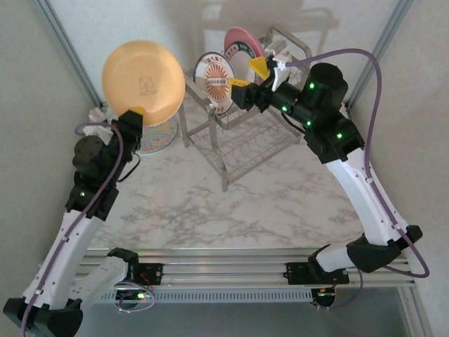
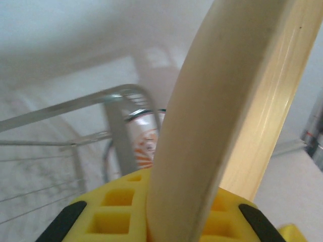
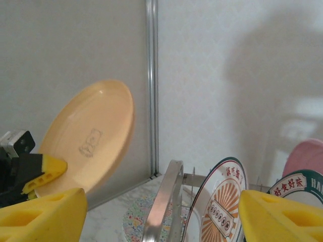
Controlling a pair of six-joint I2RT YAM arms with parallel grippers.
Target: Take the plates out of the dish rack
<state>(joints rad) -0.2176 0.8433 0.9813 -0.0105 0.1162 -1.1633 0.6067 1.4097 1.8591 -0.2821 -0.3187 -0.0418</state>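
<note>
Yellow-padded left pincer (image 1: 134, 111) gripping pale orange plate (image 1: 143, 70), faint emblem at centre

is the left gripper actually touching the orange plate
Touching. The left wrist view shows the orange plate with its rim clamped in the left gripper, a yellow pad tight against it on either side.

Marbled table (image 1: 280, 203): dish rack (image 1: 242, 144) standing centre-back; speckled plate (image 1: 160, 137) flat, left.
</note>
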